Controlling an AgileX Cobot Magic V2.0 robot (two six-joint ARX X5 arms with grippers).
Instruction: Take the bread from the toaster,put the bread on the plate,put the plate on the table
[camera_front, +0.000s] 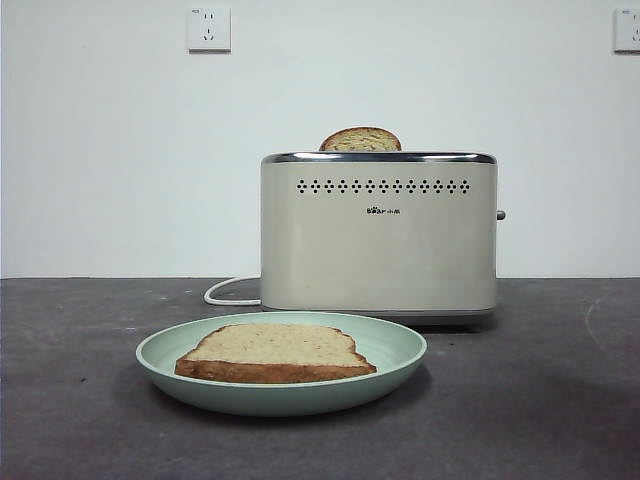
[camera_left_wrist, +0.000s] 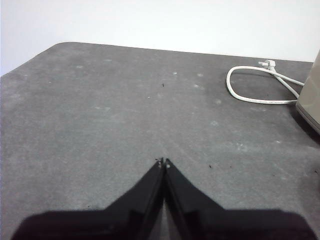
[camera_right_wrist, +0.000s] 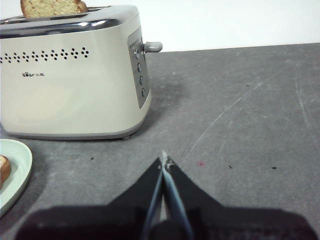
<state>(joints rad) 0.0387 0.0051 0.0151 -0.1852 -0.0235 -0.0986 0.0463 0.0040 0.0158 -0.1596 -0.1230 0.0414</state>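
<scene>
The bread (camera_front: 272, 352) lies flat on the mint-green plate (camera_front: 398, 352), which rests on the dark table (camera_front: 540, 400) in front of the cream toaster (camera_front: 378, 235). Another slice (camera_front: 361, 140) pokes its domed top out of the toaster slot. In the right wrist view the toaster (camera_right_wrist: 70, 75), the slice in it (camera_right_wrist: 52, 7) and the plate's edge (camera_right_wrist: 15, 172) show; my right gripper (camera_right_wrist: 163, 161) is shut and empty over bare table, to the side of the toaster. My left gripper (camera_left_wrist: 163, 162) is shut and empty over bare table, away from the plate.
A white cord (camera_left_wrist: 255, 85) loops on the table beside the toaster's corner (camera_left_wrist: 311, 95). The toaster lever (camera_right_wrist: 152, 47) sticks out of its end face. Two wall sockets (camera_front: 208, 28) sit high on the white wall behind.
</scene>
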